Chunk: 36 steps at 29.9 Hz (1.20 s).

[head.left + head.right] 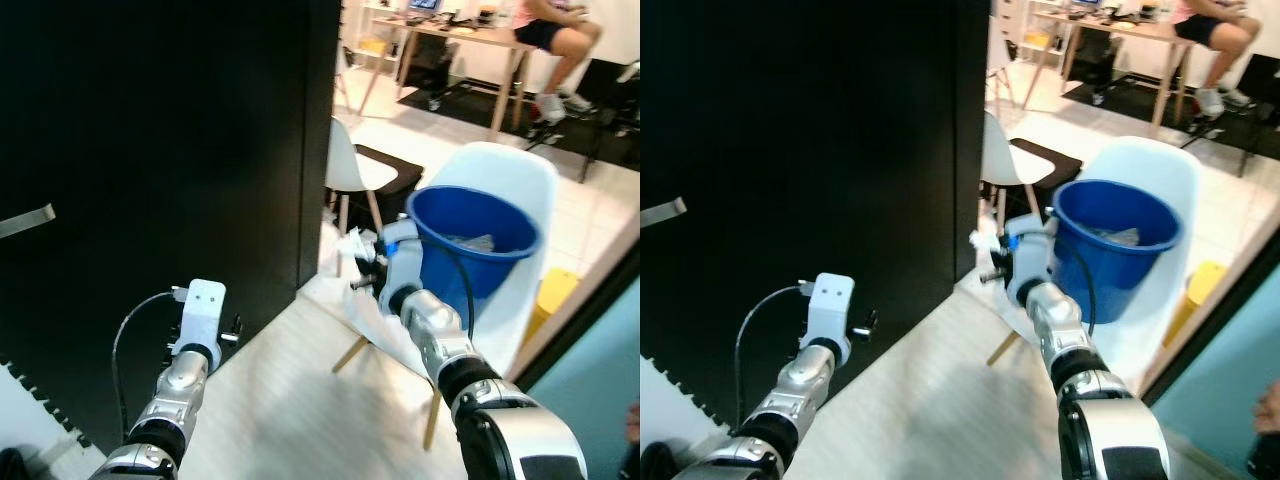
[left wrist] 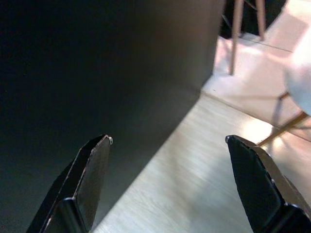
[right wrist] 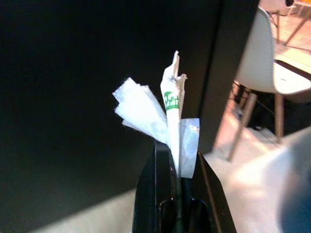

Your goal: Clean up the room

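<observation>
Right wrist view, paper: a crumpled white paper scrap [image 3: 170, 116] with a green printed band stands up out of the fingertips, long axis in line with the fingers, free end pointing straight away from the wrist toward the black panel.
Right tool: the right tool [image 1: 362, 270] is clenched on the paper scrap, held at about 9 o'clock of the blue bucket's rim and just beside it.
Left tool: the left tool [image 2: 167, 141] is released, fingers spread wide, nothing between them, over pale wood floor [image 1: 290, 400] next to the black panel.
Bucket: a blue bucket [image 1: 472, 245] sits on the seat of a pale chair [image 1: 520, 180]; something crumpled and grey-white lies inside.
In the way: a tall black panel [image 1: 150, 180] stands close at 10 o'clock of both arms.
Further off: a white chair [image 1: 350, 170] with wooden legs at 12 o'clock of the right tool; beyond it a wooden worktop [image 1: 470, 40] with a seated person [image 1: 560, 30] at 1 o'clock.
</observation>
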Motion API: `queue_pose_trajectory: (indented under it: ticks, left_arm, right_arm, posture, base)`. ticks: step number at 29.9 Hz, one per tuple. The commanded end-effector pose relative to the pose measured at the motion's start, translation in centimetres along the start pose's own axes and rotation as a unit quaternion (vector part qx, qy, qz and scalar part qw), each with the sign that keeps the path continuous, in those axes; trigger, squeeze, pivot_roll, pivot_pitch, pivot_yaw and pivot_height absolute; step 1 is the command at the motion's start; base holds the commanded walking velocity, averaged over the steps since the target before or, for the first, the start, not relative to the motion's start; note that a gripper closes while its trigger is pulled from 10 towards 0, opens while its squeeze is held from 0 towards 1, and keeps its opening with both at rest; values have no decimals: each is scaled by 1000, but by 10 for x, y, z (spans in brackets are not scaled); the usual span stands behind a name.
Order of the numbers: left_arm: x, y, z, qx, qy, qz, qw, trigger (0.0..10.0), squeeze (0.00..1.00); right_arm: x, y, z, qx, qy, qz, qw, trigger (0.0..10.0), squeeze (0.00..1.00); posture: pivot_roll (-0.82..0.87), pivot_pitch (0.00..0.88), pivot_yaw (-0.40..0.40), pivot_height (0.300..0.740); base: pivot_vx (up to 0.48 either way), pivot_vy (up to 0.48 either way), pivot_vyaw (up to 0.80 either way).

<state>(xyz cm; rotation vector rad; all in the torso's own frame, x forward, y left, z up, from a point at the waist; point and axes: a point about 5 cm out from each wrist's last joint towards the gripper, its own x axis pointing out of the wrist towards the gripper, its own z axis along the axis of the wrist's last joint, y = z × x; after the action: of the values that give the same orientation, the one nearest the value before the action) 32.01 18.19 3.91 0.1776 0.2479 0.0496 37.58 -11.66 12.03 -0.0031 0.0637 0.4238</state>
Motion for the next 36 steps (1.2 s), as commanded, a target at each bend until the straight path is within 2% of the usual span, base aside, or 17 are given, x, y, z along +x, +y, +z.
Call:
queue_pose_trajectory:
  ticks: [1,14,27,36]
  left_arm:
    - [-1,-5,-3,-3,7,-11,1000,10000,0]
    - [-3,-11,-8,-5,15,-27,1000,10000,0]
    - [-2,-9,-8,-5,15,-26,1000,10000,0]
    - [-1,-9,-7,-7,13,-26,1000,10000,0]
  right_arm:
    - [-1,-8,3,21,-3,-13,1000,10000,0]
    - [2,-14,20,43,-39,-25,998,10000,0]
    - [3,-15,25,40,-48,-25,998,10000,0]
    - [5,-9,18,28,-26,-34,999,10000,0]
  posture:
    - [-6,0,-40,740]
    - [-6,0,-46,740]
    - [-4,0,-49,740]
    - [-7,0,-43,740]
  base:
    - [360,0,-775]
    - [361,0,-764]
    - [391,0,0]
    - [365,0,0]
